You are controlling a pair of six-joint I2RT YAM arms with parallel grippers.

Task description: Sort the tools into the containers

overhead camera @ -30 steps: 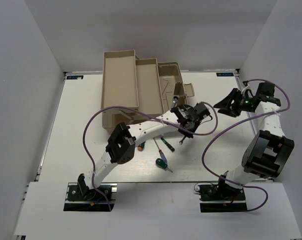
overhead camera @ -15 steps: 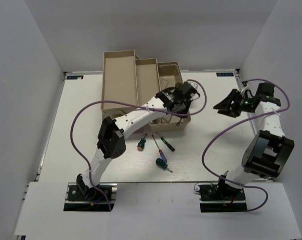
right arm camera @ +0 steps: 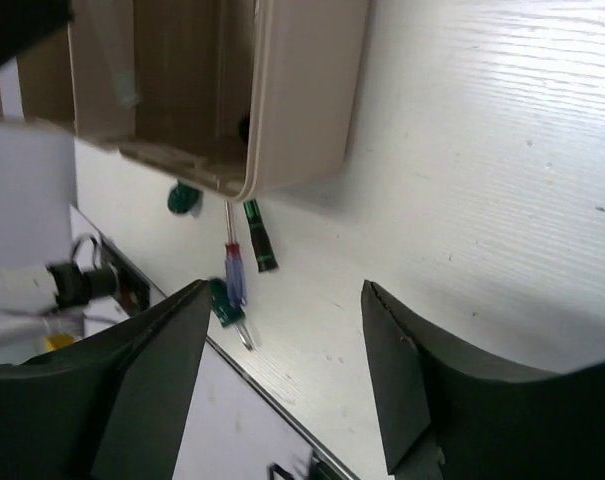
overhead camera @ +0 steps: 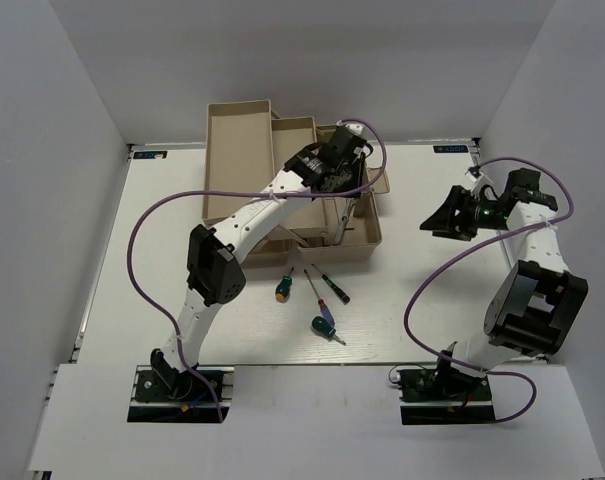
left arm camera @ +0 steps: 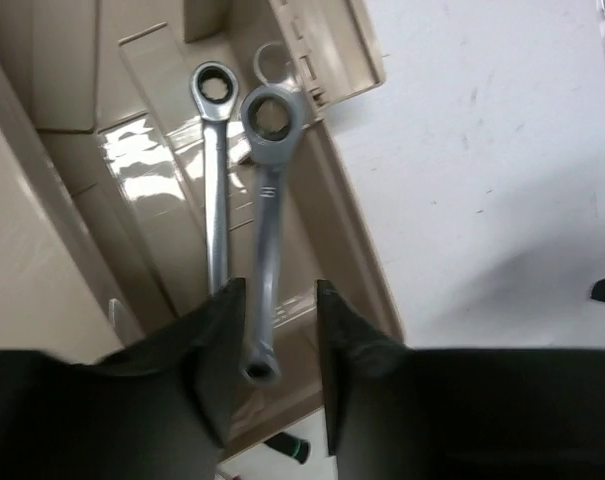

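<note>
The beige fold-out toolbox stands open at the back. My left gripper hangs over its right compartment. In the left wrist view my left gripper has its jaws apart. The larger silver wrench stands between them against the left finger, with a gap to the right finger. The smaller wrench lies in the compartment. Two green stubby screwdrivers, a black-handled one and a thin purple one lie in front of the toolbox. My right gripper is open and empty.
The right wrist view shows my right gripper above bare table, the toolbox corner and the screwdrivers beyond. White walls enclose the table on three sides. Purple cables loop above both arms.
My left arm swung from the table in front of the toolbox up over its right compartment, carrying the larger wrench. My right gripper shifted slightly left.
</note>
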